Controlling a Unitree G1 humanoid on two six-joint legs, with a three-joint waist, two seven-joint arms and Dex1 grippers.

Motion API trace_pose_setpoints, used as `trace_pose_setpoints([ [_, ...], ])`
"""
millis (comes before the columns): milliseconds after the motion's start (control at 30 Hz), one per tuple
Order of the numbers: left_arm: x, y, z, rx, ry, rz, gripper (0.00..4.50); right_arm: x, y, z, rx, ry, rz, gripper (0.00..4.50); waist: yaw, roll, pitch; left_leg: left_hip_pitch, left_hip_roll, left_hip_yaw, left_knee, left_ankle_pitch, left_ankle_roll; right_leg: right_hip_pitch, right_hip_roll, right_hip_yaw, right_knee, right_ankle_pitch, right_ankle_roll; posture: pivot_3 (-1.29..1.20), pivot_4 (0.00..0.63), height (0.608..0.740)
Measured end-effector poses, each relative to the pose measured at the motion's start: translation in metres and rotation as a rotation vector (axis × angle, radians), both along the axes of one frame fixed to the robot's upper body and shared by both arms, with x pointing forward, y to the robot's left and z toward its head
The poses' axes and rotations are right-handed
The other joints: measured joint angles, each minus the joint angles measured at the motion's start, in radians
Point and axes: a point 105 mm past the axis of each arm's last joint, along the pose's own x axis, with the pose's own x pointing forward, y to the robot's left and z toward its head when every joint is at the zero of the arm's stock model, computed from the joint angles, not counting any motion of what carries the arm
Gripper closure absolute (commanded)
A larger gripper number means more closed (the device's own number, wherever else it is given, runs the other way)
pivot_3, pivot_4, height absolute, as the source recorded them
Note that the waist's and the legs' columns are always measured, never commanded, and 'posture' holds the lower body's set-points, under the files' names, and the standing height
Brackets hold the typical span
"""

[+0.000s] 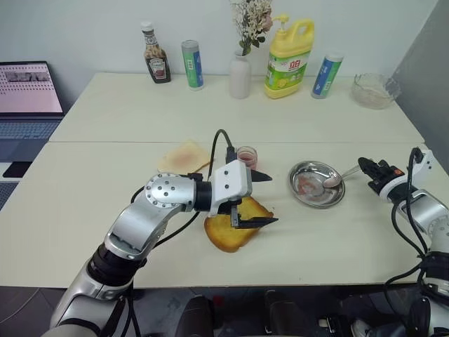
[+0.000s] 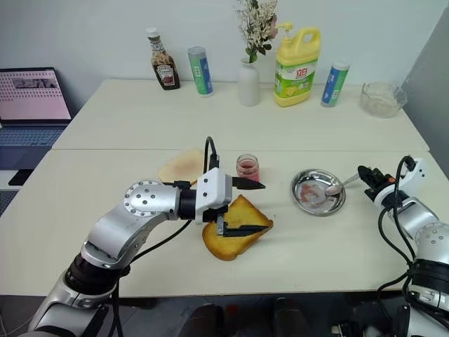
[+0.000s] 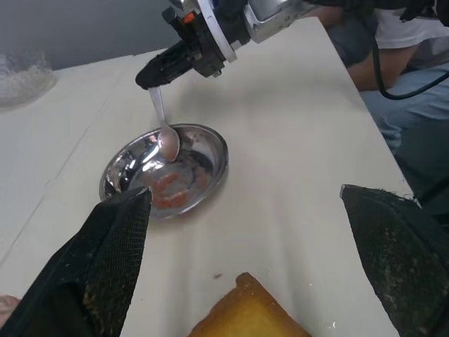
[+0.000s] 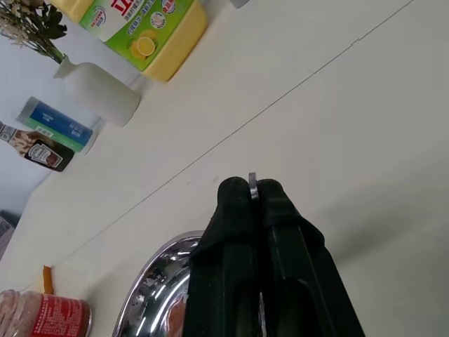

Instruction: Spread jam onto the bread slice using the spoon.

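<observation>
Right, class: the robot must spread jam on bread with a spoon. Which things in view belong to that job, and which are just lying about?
Belong to the job:
jam jar
toasted bread slice
spoon, held in the right end effector
metal dish

Just lying about:
paler bread slice
ketchup bottle
yellow detergent bottle
vase of flowers
glass bowl
laptop

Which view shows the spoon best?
Left wrist view: the spoon shows whole, handle pinched in the right hand, bowl over the metal dish. Both eye views show it small at the dish rim. Right wrist view shows just a sliver of handle.
</observation>
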Motion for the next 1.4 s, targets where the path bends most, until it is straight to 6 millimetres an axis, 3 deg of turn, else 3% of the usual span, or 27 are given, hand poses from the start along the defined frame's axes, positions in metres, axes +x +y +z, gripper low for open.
trace_pose_setpoints([
  [400, 0.004, -0.002, -0.001, -0.004, -0.002, 0.015, 0.00, 0.002, 0.009, -0.005, -0.004, -0.014, 0.028, 4.44, 0.000, 0.000, 0.000, 0.001, 0.000, 0.000, 0.000, 0.000, 0.000, 0.001, 0.000, 0.000, 0.000, 0.001, -0.001, 0.00, 0.150, 0.740],
  [600, 0.006, -0.004, -0.004, 0.000, -0.007, 0.011, 0.00, 0.001, 0.023, -0.022, -0.021, 0.042, 0.062, 2.38, 0.000, 0.001, 0.000, 0.000, 0.000, 0.000, 0.000, 0.000, 0.000, 0.001, 0.000, 0.000, 0.000, 0.001, -0.001, 0.00, 0.150, 0.740],
  [767, 0.007, -0.005, -0.005, 0.004, -0.019, 0.010, 0.00, 0.001, 0.023, -0.021, -0.046, 0.035, 0.078, 0.48, 0.002, 0.001, 0.000, 0.001, 0.000, 0.000, 0.000, 0.000, 0.000, 0.001, 0.000, 0.000, 0.000, 0.001, -0.001, 0.00, 0.150, 0.740],
  [833, 0.007, -0.005, -0.006, 0.006, -0.022, 0.010, 0.00, -0.002, 0.022, -0.020, -0.090, 0.025, 0.091, 0.06, 0.003, 0.001, 0.000, 0.000, 0.000, 0.000, 0.000, 0.000, 0.000, 0.001, 0.000, 0.000, 0.000, 0.001, -0.001, 0.00, 0.150, 0.740],
  [1200, 0.008, -0.006, -0.007, 0.006, -0.032, 0.008, 0.00, -0.015, 0.035, -0.021, -0.449, -0.069, 0.216, 0.06, 0.003, 0.001, 0.000, 0.001, 0.000, 0.000, 0.000, 0.000, 0.000, 0.001, 0.000, 0.000, 0.000, 0.000, 0.000, 0.00, 0.150, 0.740],
  [1400, 0.009, -0.006, -0.007, 0.003, -0.034, 0.009, 0.00, -0.015, 0.029, -0.021, -0.644, -0.118, 0.184, 0.06, 0.003, 0.001, 0.000, 0.001, 0.000, 0.000, 0.000, 0.000, 0.000, 0.001, 0.000, 0.000, 0.000, 0.000, 0.000, 0.00, 0.150, 0.740],
])
